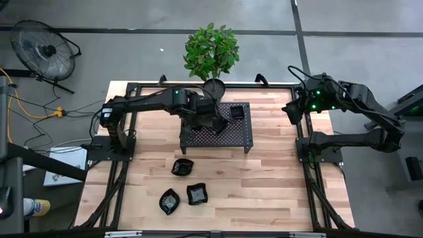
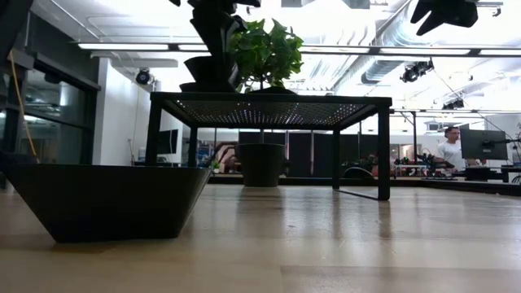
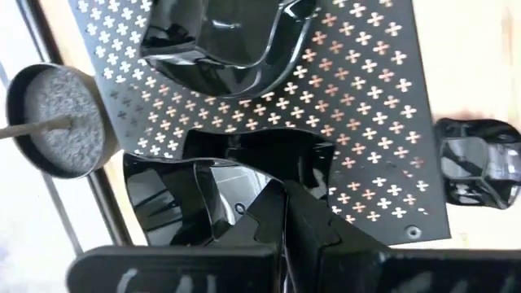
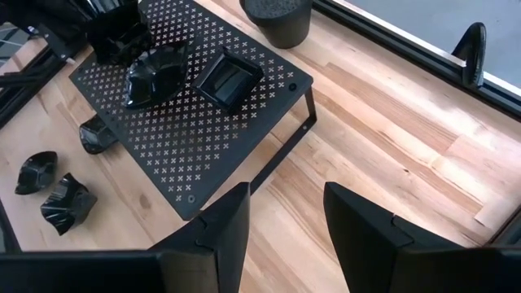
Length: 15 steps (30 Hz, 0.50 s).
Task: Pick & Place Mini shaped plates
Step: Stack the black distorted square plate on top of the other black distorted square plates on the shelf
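My left gripper [image 3: 285, 207] hangs over the black perforated rack [image 1: 228, 135], shut on a wavy-edged glossy black mini plate [image 3: 236, 175]. A second, squarish plate [image 4: 229, 80] lies flat on the rack's far right part. Three more plates [image 1: 182, 167], [image 1: 170, 201], [image 1: 197, 194] sit on the wooden table in front of the rack; the nearest one fills the low view's left [image 2: 106, 199]. My right gripper [image 4: 285, 203] stands open and empty, high above the table's right side [image 1: 294, 111]. My left gripper pinches the wavy plate's upturned rim [image 3: 281, 185] between its two shut fingers, one on the inside of the wall and one outside. The fingers come steeply from above. The plate hangs tilted and its base [image 2: 207, 85] is above the rack's top.
A round black plant pot [image 1: 213, 86] with a leafy plant stands just behind the rack's far edge. The rack stands on thin legs [image 2: 383, 150] with open space beneath it. Bare wood lies right of the rack [image 1: 284, 152]. A person [image 2: 452, 150] is far off in the room.
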### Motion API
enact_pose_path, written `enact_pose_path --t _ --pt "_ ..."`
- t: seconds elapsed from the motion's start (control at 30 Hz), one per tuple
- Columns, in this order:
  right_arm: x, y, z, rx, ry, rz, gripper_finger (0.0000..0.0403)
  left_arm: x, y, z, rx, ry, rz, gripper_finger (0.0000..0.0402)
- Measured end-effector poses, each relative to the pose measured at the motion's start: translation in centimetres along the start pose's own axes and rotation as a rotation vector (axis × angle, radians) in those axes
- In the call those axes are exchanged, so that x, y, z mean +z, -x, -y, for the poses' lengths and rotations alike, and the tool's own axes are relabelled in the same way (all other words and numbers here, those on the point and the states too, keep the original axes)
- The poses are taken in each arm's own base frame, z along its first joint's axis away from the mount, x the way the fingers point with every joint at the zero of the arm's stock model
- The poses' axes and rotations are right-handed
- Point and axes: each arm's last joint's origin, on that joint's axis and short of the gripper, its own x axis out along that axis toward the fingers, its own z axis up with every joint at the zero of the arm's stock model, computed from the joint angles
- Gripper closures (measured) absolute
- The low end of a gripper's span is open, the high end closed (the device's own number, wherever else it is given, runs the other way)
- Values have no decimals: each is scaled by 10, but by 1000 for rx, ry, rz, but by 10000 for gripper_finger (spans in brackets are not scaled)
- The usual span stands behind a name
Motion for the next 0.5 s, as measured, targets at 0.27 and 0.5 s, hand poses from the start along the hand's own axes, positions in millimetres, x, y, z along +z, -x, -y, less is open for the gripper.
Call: enact_pose_path --t 0.27,0.5 --pt "0 0 0 0 5 0 249 0 0 1 -34 -12 12 401" --pt "0 0 0 0 8 0 249 1 0 2 -43 -30 17 401"
